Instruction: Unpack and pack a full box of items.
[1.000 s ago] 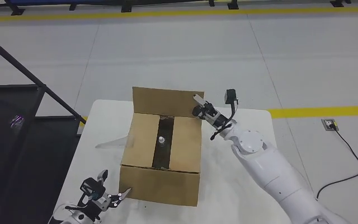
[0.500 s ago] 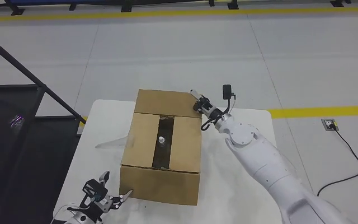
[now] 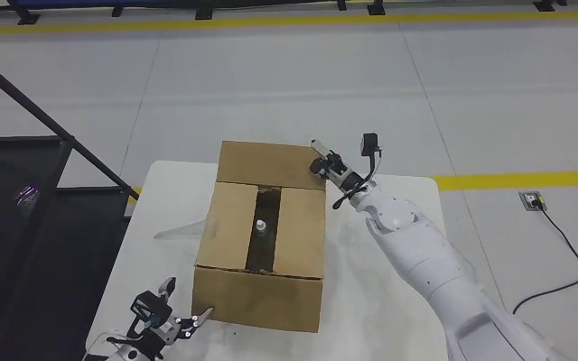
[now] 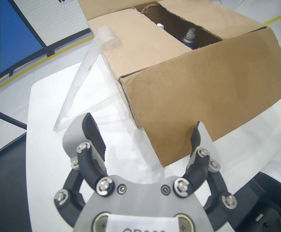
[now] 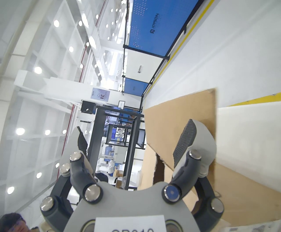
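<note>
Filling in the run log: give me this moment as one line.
cardboard box: on table, inner flaps ajar, spray can inside | right claw: open, at far flap corner | left claw: open, beside near corner

White table (image 3: 163,235), rounded corners, standing on a pale grey floor (image 3: 271,81). A strip of clear tape (image 4: 81,77) slants upward, lower end on the table. One yellow floor line (image 3: 506,180) runs under the table's far part; a second yellow line (image 3: 271,22) lies well apart, at the far edge. A floor socket (image 3: 533,200) has a black cable (image 3: 560,236) trailing from it. A black frame bar (image 3: 54,126) stands beside a dark mat (image 3: 45,253). Blue panels (image 5: 158,28) and a white pegboard (image 4: 50,19) line the hall; round ceiling lights (image 5: 37,70) are lit.
</note>
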Controlling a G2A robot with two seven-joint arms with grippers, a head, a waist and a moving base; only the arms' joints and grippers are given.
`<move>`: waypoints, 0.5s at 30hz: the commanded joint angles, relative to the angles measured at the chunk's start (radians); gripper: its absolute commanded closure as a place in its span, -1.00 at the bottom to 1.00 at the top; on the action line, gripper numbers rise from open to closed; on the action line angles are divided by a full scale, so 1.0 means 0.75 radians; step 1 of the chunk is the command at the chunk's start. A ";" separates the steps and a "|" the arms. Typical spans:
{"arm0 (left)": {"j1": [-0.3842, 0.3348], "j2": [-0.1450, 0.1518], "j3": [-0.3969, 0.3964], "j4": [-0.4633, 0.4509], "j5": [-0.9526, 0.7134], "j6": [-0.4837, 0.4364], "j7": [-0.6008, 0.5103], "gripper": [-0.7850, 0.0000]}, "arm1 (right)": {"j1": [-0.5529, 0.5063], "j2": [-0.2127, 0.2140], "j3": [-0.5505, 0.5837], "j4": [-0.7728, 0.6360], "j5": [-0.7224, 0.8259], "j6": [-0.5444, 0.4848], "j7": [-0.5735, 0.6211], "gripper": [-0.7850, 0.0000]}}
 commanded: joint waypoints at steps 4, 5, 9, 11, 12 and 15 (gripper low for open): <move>0.029 0.001 -0.054 -0.042 -0.082 0.012 0.079 -1.00 | -0.052 0.014 0.035 -0.166 0.062 0.018 0.250 -1.00; 0.038 0.000 -0.069 -0.048 -0.105 0.020 0.097 -1.00 | -0.062 0.017 0.038 -0.207 0.073 0.045 0.309 -1.00; 0.055 -0.004 -0.127 -0.042 -0.218 0.087 0.131 -1.00 | -0.090 0.020 0.022 -0.325 0.039 0.202 0.424 -1.00; 0.046 -0.009 -0.139 -0.028 -0.267 0.149 0.114 -1.00 | -0.100 0.014 0.003 -0.367 0.004 0.269 0.429 -1.00; 0.037 -0.011 -0.143 -0.018 -0.277 0.184 0.104 -1.00 | -0.103 0.011 -0.005 -0.379 -0.012 0.297 0.422 -1.00; -0.007 -0.017 -0.132 0.021 -0.312 0.262 0.065 -1.00 | -0.103 -0.005 -0.035 -0.389 -0.062 0.367 0.383 -1.00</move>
